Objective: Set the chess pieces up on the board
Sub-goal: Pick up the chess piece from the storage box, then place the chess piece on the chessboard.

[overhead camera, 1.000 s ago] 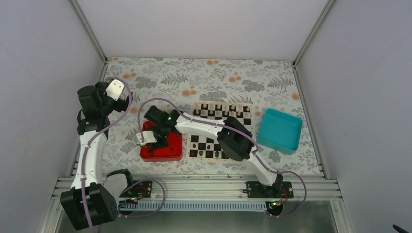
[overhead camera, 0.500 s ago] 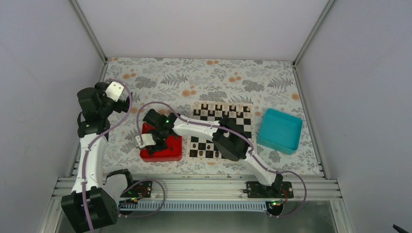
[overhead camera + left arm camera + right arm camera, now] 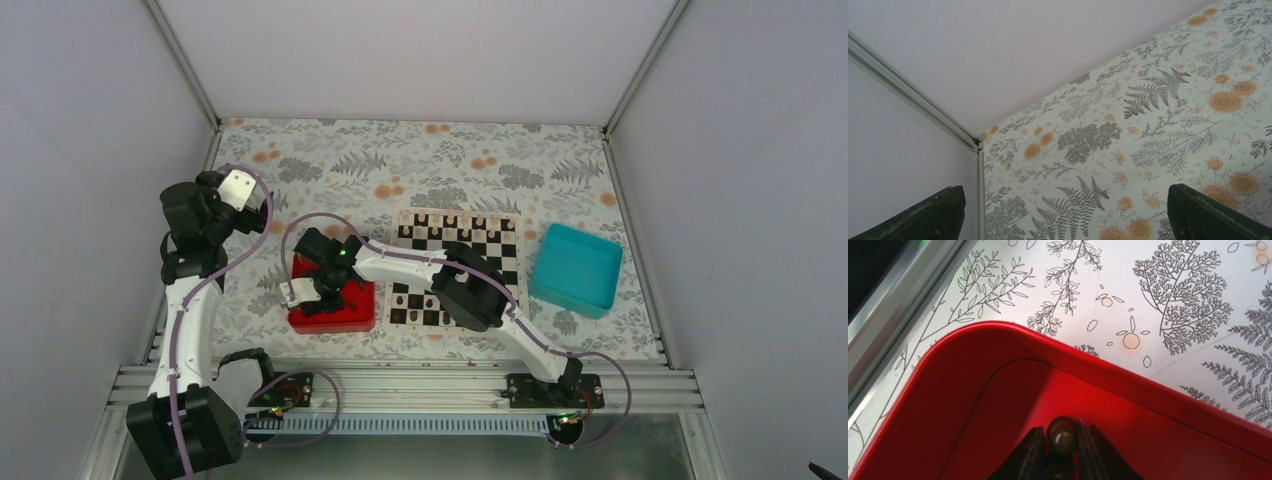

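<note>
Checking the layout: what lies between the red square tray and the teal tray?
The flat black-and-cream chessboard, with the right arm reaching across it; top external view.

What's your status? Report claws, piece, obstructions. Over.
Left claw open, off at the left. Right claw shut on a dark chess piece in the red tray. Board beside tray, right arm reaching across it.

Lighting bright, even and diffuse in all views. Top view: shadows faint, soft-edged; pieces on the board (image 3: 495, 250) too small to resolve. Left wrist view: left fingers (image 3: 923, 215) at the lower corners dark, underexposed. Right wrist view: red tray (image 3: 973, 390) saturated, mild sheen along its rim; chess piece (image 3: 1062, 432) and right fingers (image 3: 1030, 455) at lower centre soft-focused.
</note>
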You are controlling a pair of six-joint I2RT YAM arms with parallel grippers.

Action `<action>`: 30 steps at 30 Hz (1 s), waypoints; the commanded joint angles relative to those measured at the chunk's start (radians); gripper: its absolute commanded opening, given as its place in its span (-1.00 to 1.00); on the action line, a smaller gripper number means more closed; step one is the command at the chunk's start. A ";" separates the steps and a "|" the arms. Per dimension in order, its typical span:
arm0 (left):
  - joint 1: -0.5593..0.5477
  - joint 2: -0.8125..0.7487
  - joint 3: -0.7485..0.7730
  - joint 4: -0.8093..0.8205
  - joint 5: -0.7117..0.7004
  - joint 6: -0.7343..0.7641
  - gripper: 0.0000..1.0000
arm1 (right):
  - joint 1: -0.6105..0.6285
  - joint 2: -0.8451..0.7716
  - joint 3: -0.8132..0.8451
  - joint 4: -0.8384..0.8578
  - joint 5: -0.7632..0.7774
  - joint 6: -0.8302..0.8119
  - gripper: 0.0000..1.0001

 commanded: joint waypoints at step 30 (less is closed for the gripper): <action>-0.001 0.030 0.001 0.020 0.011 0.002 1.00 | -0.342 -0.784 -0.574 -0.057 0.019 0.041 -0.84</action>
